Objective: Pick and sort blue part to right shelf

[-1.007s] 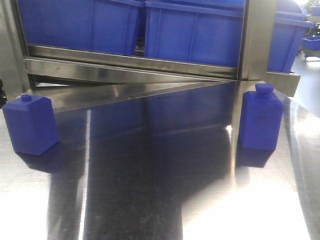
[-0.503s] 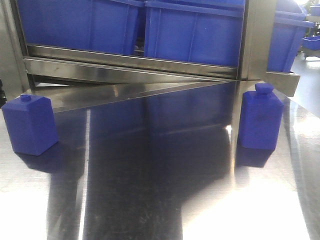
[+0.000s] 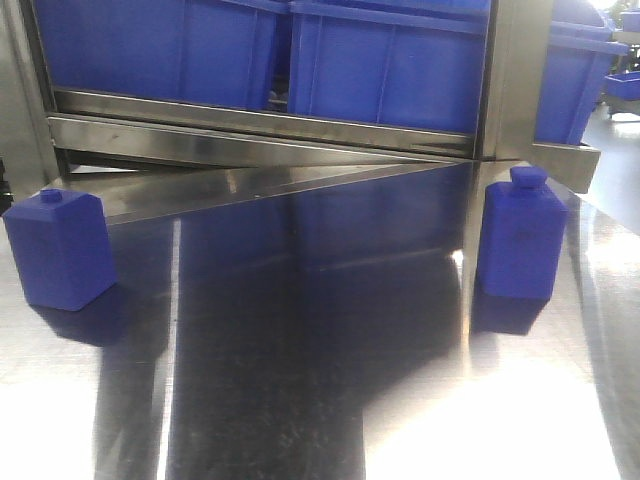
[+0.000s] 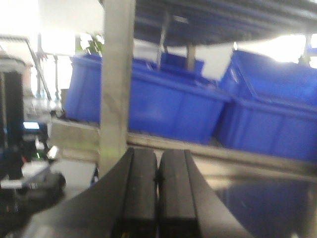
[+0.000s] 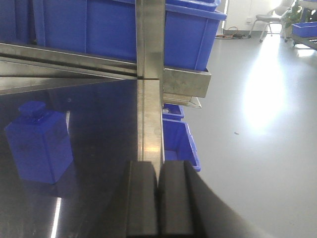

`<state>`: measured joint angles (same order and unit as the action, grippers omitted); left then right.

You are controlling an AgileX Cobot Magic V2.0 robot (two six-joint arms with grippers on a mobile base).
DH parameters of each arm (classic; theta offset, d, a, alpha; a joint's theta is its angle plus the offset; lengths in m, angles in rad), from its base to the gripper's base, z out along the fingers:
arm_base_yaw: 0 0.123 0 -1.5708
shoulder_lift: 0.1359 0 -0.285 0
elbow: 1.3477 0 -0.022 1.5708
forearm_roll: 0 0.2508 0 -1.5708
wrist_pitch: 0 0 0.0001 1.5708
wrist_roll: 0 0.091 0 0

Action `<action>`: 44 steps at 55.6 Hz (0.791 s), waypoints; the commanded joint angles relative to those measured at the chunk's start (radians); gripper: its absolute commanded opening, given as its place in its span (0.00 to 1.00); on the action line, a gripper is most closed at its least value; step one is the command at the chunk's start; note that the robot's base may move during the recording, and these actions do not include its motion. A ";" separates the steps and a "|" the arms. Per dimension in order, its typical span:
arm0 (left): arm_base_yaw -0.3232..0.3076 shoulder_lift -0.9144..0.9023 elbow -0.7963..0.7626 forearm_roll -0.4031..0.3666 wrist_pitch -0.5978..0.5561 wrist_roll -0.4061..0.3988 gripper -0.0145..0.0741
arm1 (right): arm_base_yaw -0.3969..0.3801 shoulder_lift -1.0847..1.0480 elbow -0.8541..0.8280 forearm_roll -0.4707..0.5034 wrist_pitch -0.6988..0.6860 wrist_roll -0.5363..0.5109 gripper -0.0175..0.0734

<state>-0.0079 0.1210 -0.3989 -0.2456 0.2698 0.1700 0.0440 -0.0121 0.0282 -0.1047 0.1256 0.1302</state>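
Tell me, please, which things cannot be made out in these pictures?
- Front view: the blue bins are cut off by the top edge, and their walls hide any contents.
- Front view: a faint marking on the right blue part is too small to read.
- Left wrist view: blur leaves the dark equipment at the left unidentifiable.
- Right wrist view: the low blue bin is partly hidden behind the table.

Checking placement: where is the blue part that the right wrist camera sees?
Front view, right side: the blue part stands upright on the steel table, in front of the rack post.
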 commanded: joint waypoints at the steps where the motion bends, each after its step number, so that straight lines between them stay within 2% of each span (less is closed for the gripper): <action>1: -0.002 0.124 -0.168 -0.012 0.134 -0.002 0.35 | -0.002 -0.016 -0.007 -0.001 -0.093 -0.007 0.24; 8: -0.002 0.300 -0.321 -0.016 0.315 -0.002 0.50 | -0.002 -0.016 -0.007 -0.001 -0.093 -0.007 0.24; 14: -0.002 0.434 -0.409 -0.029 0.393 -0.002 0.63 | -0.002 -0.016 -0.007 -0.001 -0.093 -0.007 0.24; 24: -0.002 0.642 -0.510 -0.046 0.505 0.015 0.75 | -0.002 -0.016 -0.007 -0.001 -0.093 -0.007 0.24; 33: -0.002 0.828 -0.614 -0.165 0.647 0.118 0.84 | -0.002 -0.016 -0.007 -0.001 -0.093 -0.007 0.24; 36: -0.002 0.904 -0.654 -0.224 0.681 0.175 0.86 | -0.002 -0.016 -0.007 -0.001 -0.093 -0.007 0.24; 39: -0.002 0.968 -0.694 -0.271 0.702 0.199 0.86 | -0.002 -0.016 -0.007 -0.001 -0.093 -0.007 0.24; 44: -0.020 1.058 -0.755 -0.285 0.735 0.208 0.86 | -0.002 -0.016 -0.007 -0.001 -0.093 -0.007 0.24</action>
<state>-0.0109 1.1173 -1.0720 -0.4638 1.0099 0.3555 0.0440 -0.0121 0.0282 -0.1047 0.1256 0.1302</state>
